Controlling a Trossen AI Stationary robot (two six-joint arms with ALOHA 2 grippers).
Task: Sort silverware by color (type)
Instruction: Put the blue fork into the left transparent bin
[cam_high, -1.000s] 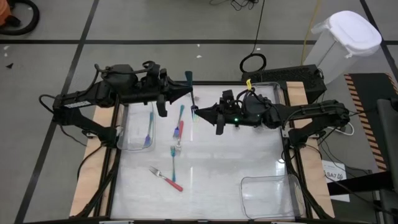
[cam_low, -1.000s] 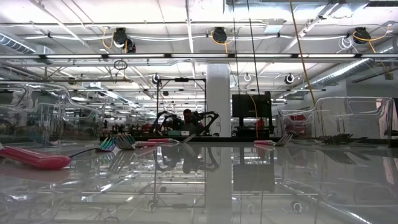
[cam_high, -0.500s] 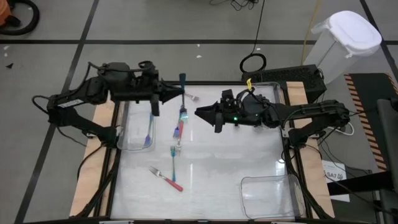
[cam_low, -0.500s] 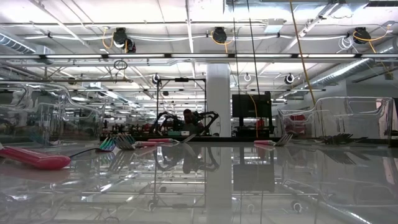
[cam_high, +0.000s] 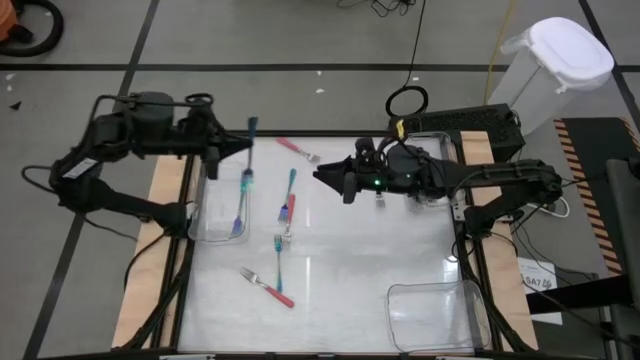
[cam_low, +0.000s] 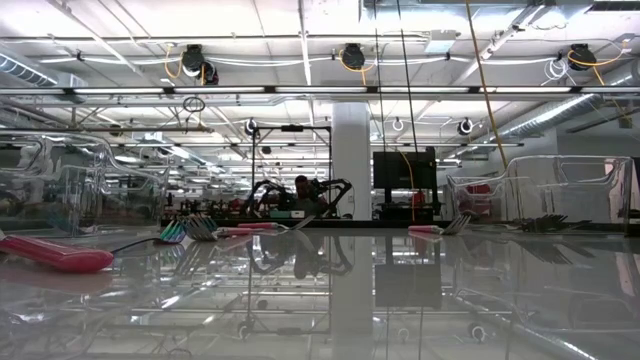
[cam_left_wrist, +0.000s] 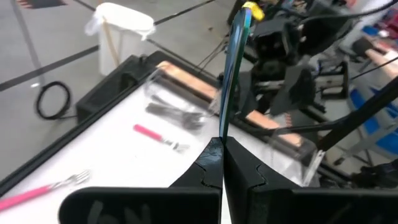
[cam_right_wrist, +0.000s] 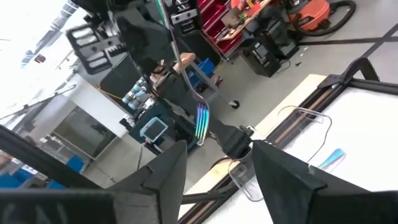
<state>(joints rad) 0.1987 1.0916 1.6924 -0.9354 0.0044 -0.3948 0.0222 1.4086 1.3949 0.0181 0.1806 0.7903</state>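
Left end effector (cam_high: 240, 146) at ten o'clock over the bench (cam_high: 380, 250), fingers pressed together on a teal-handled fork (cam_high: 250, 128) held upright above the left bin (cam_high: 205, 215). Right end effector (cam_high: 325, 178) near twelve o'clock, fingers spread, gripping nothing. Pink-handled fork (cam_high: 297, 150) lying at twelve o'clock between the two. More forks (cam_high: 285, 210) scattered left of centre, one pink fork (cam_high: 268, 286) toward seven o'clock. Blue-handled fork (cam_high: 240, 205) inside the left bin. Empty-looking clear bin (cam_high: 432, 312) at five o'clock.
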